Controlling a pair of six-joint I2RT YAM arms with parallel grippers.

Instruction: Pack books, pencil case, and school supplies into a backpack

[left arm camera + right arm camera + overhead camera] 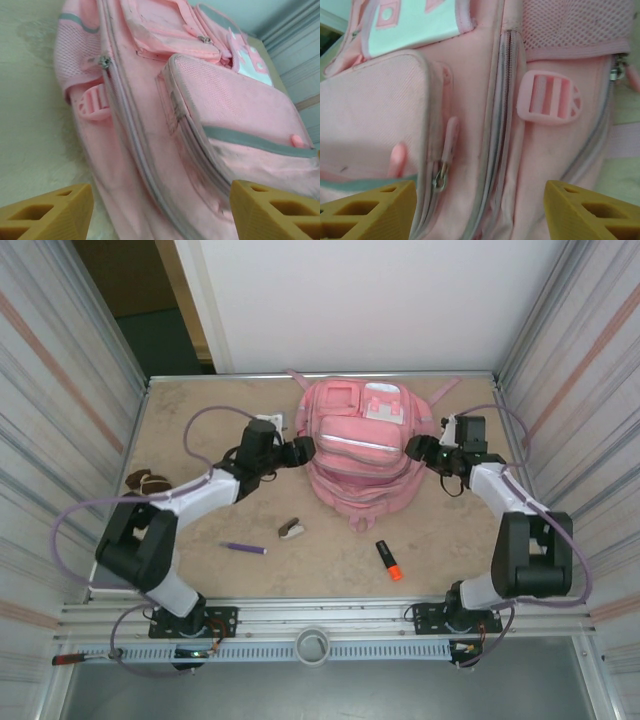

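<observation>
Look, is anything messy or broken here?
Nothing looks broken or spilled. The pink backpack lies flat, visible zips shut, while a purple pen, an orange highlighter and a small stapler-like piece lie scattered on the table.

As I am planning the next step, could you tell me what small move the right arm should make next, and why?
Probably ease the right gripper forward and sideways to close on the pink zip pull. Its jaws stand open just short of the backpack, whose zips look shut, while the purple pen and highlighter lie outside on the table.
</observation>
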